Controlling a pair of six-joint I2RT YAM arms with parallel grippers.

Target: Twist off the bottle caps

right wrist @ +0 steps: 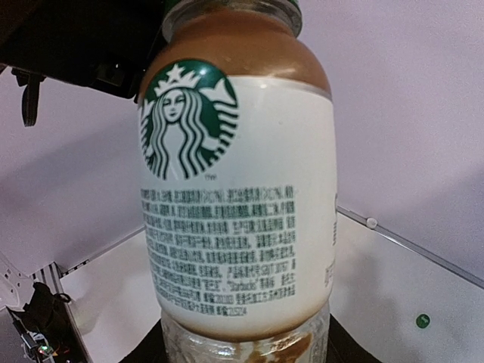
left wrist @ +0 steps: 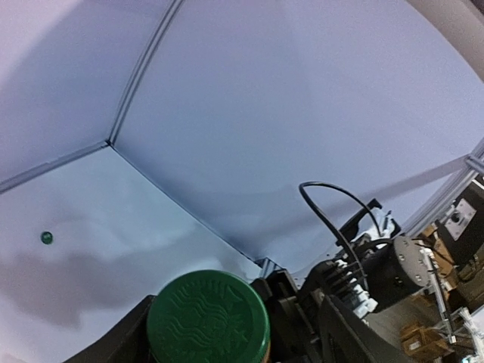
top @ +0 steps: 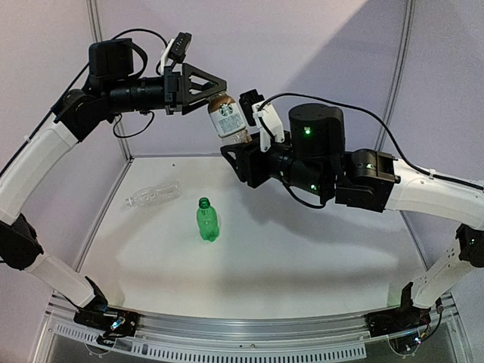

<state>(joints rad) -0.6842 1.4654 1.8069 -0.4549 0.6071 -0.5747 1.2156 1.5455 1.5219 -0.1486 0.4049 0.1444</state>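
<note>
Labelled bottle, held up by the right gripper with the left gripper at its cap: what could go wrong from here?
The right gripper holds the labelled bottle only near its base, tilted, high above the table; twisting the green cap could spin or slip the bottle loose. The left gripper has its jaws wider than the cap, so closing off-centre may just skid on it.

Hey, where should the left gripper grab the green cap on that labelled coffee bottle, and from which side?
Pinch the green cap across its round side wall, coming in end-on from the neck side. The right gripper holds the labelled bottle by its lower body, cap pointing at the left gripper.
</note>
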